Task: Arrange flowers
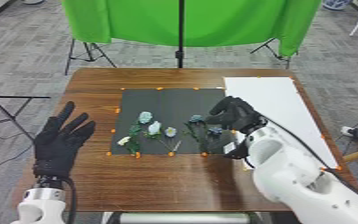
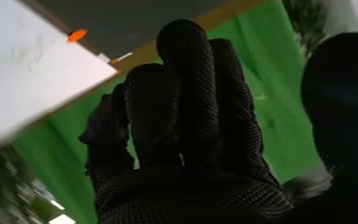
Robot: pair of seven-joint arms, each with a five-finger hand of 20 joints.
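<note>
In the head view my right hand [image 1: 235, 115] is over the right edge of the dark mat [image 1: 171, 100], beside the blue flowers [image 1: 196, 119]. Left of it on the mat lie white and pale blue flowers [image 1: 154, 128] with green stems. My left hand [image 1: 57, 150] stays left of the mat, its fingers straight and spread, holding nothing. The right wrist view has my right hand [image 2: 193, 115] with fingers extended and the thumb apart, nothing between them.
A white board [image 1: 269, 105] lies on the right part of the brown table [image 1: 158, 185]. Orange markers [image 1: 138, 155] line the mat. A green cloth [image 1: 229, 25] hangs behind the table.
</note>
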